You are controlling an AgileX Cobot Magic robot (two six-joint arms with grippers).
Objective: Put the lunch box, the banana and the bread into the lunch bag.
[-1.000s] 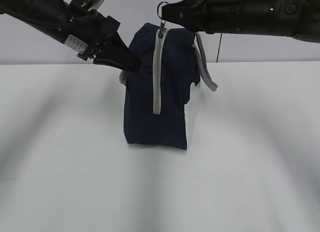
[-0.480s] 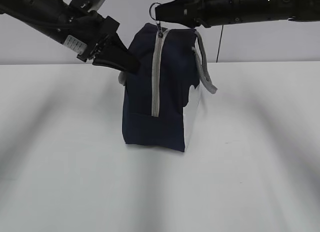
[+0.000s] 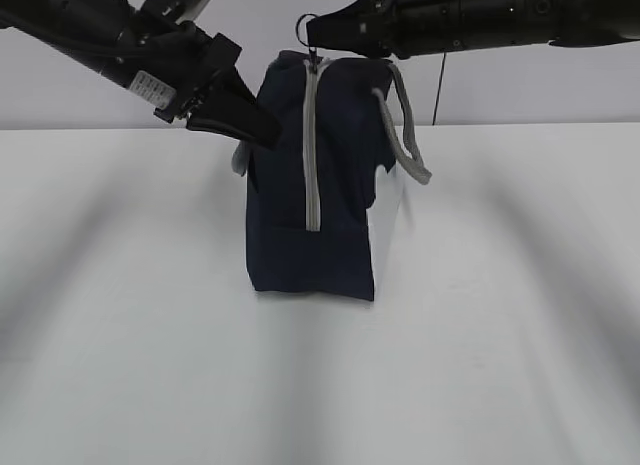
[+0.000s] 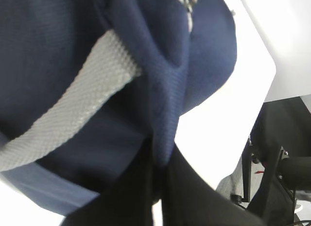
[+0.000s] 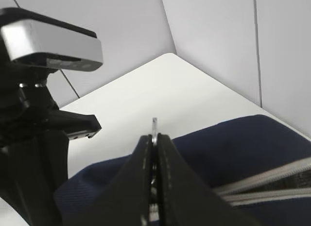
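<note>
Now the lunch bag (image 3: 312, 175) stands upright on its end on the white tabletop (image 3: 500, 335), nearer the far edge than the near one and about midway between the left and right edges. Its grey zipper band (image 3: 311, 145) runs straight up the face toward the exterior camera, and a grey handle (image 3: 405, 135) loops off the right side. My left gripper (image 3: 262, 133) is pinched tight on a fold of the navy fabric at the bag's upper left side; in my left wrist view the cloth bunches between my dark fingers (image 4: 141, 187), just beside the other grey handle (image 4: 73, 109). My right gripper (image 3: 318, 30) sits at the bag's top edge, fingers (image 5: 167, 177) pressed together on the ring zip-pull (image 3: 307, 27), whose thin metal rim pokes out above the tips in my right wrist view.
</note>
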